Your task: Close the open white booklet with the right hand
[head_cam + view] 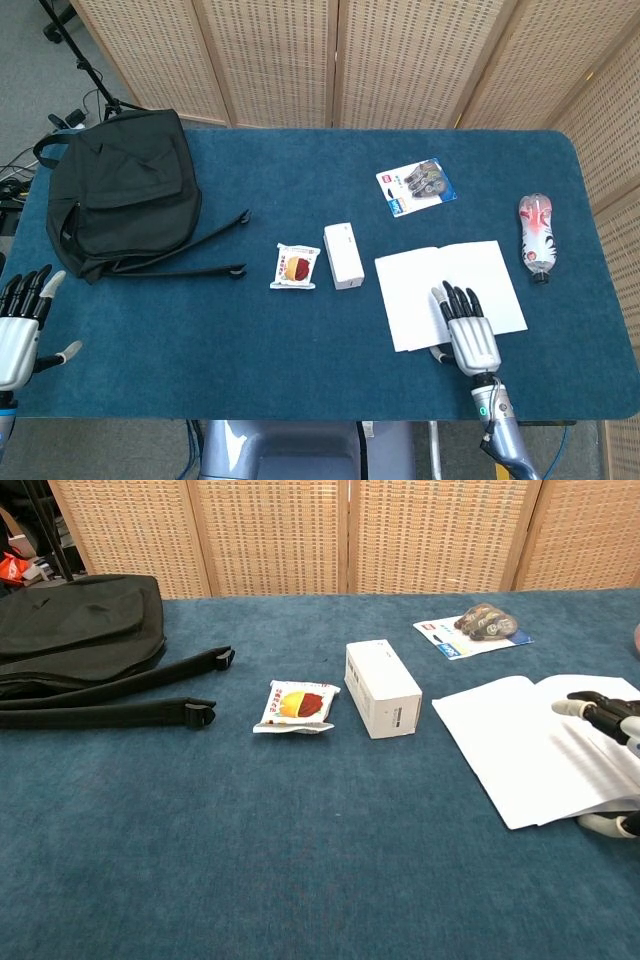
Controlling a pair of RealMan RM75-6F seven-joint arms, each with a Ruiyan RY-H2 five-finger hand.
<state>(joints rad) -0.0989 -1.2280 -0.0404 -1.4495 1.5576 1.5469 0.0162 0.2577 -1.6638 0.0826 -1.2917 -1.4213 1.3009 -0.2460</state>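
The white booklet (pixel 420 280) (pixel 505 740) lies open and flat on the blue table, right of centre. My right hand (pixel 467 328) (pixel 608 720) rests over the near part of its right page, fingers stretched out and apart, holding nothing. Its thumb (pixel 603 825) pokes out at the booklet's near edge. My left hand (pixel 18 318) hovers open at the table's near left edge, far from the booklet; the chest view does not show it.
A white box (pixel 343 256) (pixel 381 688) and a snack packet (pixel 295 267) (pixel 296 706) lie left of the booklet. A blister pack (pixel 416 186) (pixel 474 631) lies behind it, a bottle (pixel 537 236) to its right. A black bag (pixel 118 194) with straps (pixel 110 710) fills the far left.
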